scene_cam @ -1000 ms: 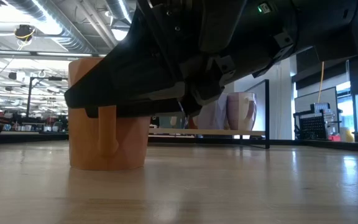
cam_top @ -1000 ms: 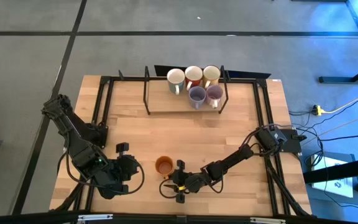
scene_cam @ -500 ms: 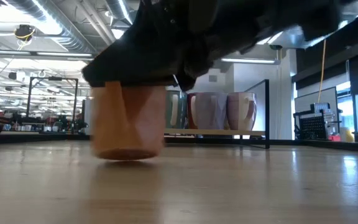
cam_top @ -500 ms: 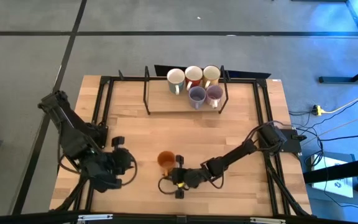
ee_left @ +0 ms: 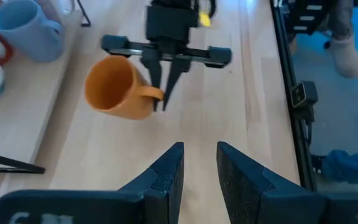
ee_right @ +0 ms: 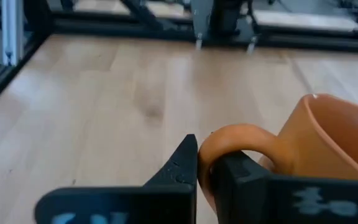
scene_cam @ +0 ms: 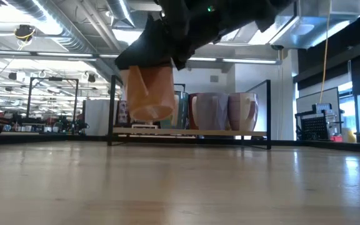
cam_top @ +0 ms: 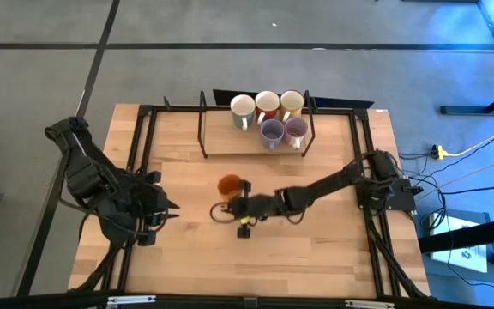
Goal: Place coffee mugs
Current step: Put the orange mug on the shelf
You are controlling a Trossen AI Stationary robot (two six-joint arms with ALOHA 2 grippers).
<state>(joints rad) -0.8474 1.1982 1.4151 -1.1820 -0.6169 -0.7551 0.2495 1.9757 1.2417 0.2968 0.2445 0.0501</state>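
The orange mug [cam_top: 229,184] hangs in the air over the middle of the table, tilted in the low view [scene_cam: 150,90]. My right gripper [cam_top: 231,206] is shut on it. The other mugs stand on their bases on the shelf [cam_top: 221,148] at the far edge: one teal, one red and one yellow-tan, all three white inside [cam_top: 267,105], two lavender [cam_top: 272,131] [cam_top: 296,130]. My left gripper [cam_top: 168,206] waits at the table's left, open by a narrow gap [ee_left: 199,149], pointing at the orange mug [ee_left: 112,87]. My right gripper pinches the orange mug's handle [ee_right: 229,138] between its two fingers [ee_right: 180,165], on the mug's near side. The fingers come roughly level from the table's right. The mug is lifted clear of the table and hangs tilted beside the fingers [ee_left: 165,84].
A black frame [cam_top: 144,137] runs along the table's left, right and far edges. The shelf's black uprights [scene_cam: 112,109] stand at the far side. Bare wood [cam_top: 316,249] lies near and right of the arms. Cables and a person's shoe [ee_left: 344,50] show off the table's edge.
My right gripper has raised the orange mug off the table and carried it toward the far edge; the mug now hangs tilted, clear of the wood. My left arm has drawn back toward the table's left edge.
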